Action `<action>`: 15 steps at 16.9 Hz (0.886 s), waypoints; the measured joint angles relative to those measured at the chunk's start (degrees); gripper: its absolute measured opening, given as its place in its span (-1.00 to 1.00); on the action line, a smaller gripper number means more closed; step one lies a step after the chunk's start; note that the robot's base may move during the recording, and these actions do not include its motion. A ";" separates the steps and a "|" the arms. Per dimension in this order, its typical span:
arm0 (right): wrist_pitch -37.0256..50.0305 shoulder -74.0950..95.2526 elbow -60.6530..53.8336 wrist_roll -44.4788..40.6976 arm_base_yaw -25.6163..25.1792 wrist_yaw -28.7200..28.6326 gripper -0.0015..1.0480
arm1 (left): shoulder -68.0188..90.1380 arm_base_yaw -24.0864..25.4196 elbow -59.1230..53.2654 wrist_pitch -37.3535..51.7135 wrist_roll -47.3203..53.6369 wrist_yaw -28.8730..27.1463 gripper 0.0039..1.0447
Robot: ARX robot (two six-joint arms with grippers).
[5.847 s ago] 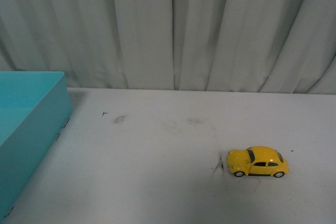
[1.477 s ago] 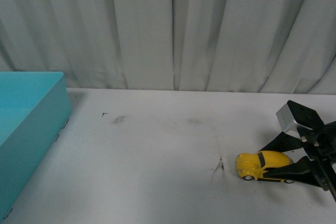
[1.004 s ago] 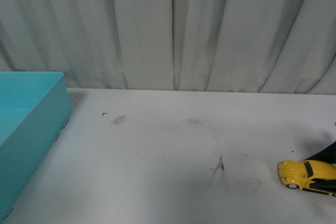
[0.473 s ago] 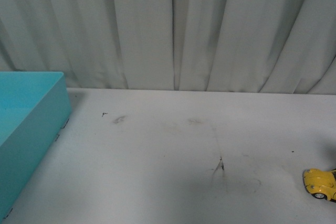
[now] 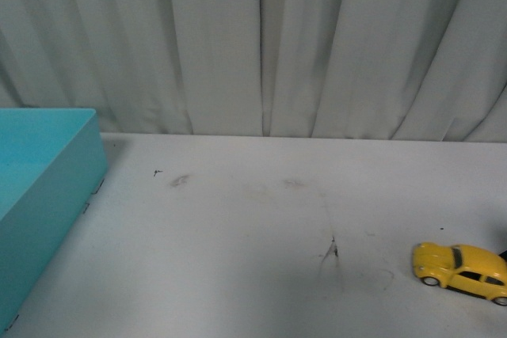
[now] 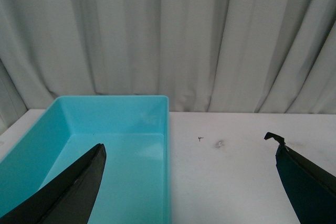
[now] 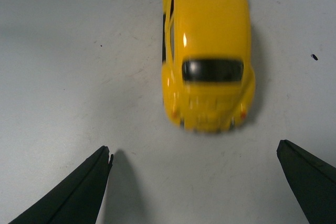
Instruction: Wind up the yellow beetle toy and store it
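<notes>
The yellow beetle toy (image 5: 461, 271) stands on its wheels on the white table (image 5: 238, 243) at the front right, nose pointing left. In the right wrist view the yellow beetle toy (image 7: 207, 51) shows its rear window just beyond my right gripper (image 7: 194, 148), which is open with nothing between its fingers (image 7: 79, 192). That gripper is out of the front view. My left gripper (image 6: 185, 141) is open too and hangs over the near rim of the teal bin (image 6: 167, 129), holding nothing.
The open teal bin (image 5: 55, 195) stands at the table's left edge, nothing showing in the part I see. A grey curtain (image 5: 261, 45) closes off the back. Dark scuff marks (image 5: 331, 251) lie left of the toy.
The right gripper dragged the toy rightward until it was partly out of frame. Over the last half second the toy has moved back left, free of the gripper.
</notes>
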 joint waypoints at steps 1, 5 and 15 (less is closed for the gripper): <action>-0.07 0.00 0.00 0.00 0.04 0.00 0.87 | 0.00 0.00 0.00 0.00 0.00 0.00 0.88; 0.00 0.00 0.00 0.00 0.04 0.02 0.87 | 0.00 0.00 0.00 0.00 0.00 0.00 0.88; 3.67 -1.66 -0.11 0.17 0.79 -10.82 0.87 | 0.00 0.00 0.00 0.00 0.02 0.00 0.88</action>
